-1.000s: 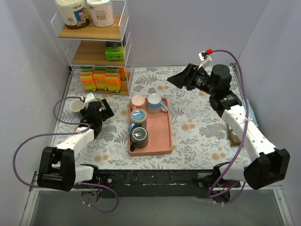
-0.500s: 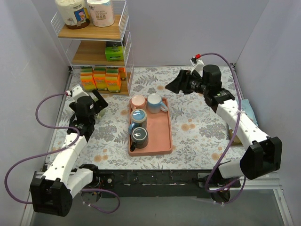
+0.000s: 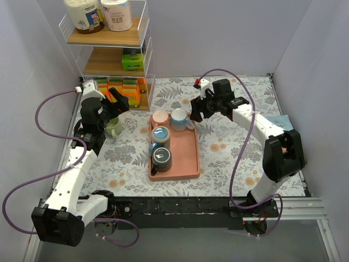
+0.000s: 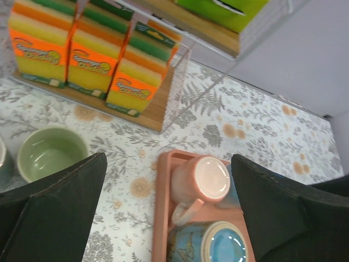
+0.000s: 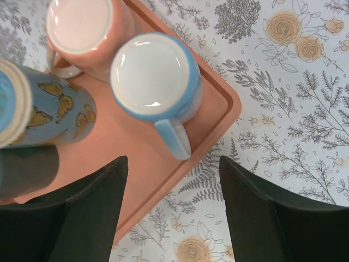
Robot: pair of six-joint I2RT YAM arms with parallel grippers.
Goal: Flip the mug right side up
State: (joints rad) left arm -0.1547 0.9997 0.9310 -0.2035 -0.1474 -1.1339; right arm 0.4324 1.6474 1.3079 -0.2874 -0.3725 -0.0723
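Your green mug stands right side up on the desk, mouth open to the wrist camera. It sits near the left edge, just in front of the wire shelf at the far-left corner. Your left fingers are spread wide and grip nothing. They hang high above the desk in front of the wire shelf.

Your right fingers are also spread wide and empty, poised over the far-right corner of the tray. Between them you look straight down on a light blue mug sitting upside down, its handle pointing toward the tray's rim. A pink mug stands just beside it, also base up. A butterfly mug and a dark mug fill the tray toward the near edge.
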